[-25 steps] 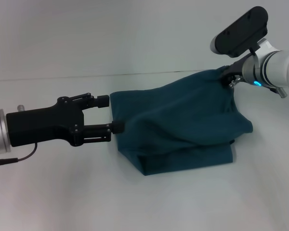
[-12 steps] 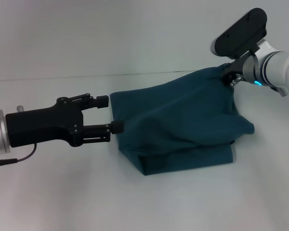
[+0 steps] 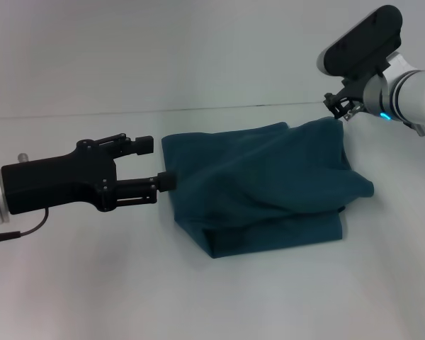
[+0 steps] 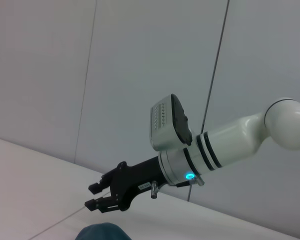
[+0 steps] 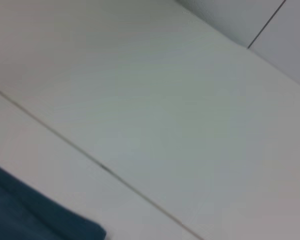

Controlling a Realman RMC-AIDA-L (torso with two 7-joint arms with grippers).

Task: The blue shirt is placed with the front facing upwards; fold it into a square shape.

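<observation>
**A:** Nearest the camera, the white worktop (image 3: 92,283) is lying bare, and just beyond it the blue shirt (image 3: 262,188) is sitting mid-worktop as a compact bundle, already doubled over itself. No chest print is showing from here.

**B:** So the folding is well along?

**A:** I'm judging it mostly done. The near edge is reading as a fairly straight, layered fold. But the top layer is sagging in soft ridges, and the right side is bulging out past the layer beneath, so the outline isn't looking like a clean square yet.

**B:** And the left tool?

**A:** The left tool (image 3: 156,161) is hovering beside the shirt's left edge, fingers spread apart, holding nothing, though its lower fingertip is looking very close to the fabric.

**B:** Farther back?

**A:** The right tool (image 3: 338,105) is hanging just above the shirt's far right corner, which is peaking upward. Its fingers are parted with no cloth between them; the left wrist view is showing that gap plainly. What's left, I'd say, is flattening that raised corner and squaring the edges.
</observation>
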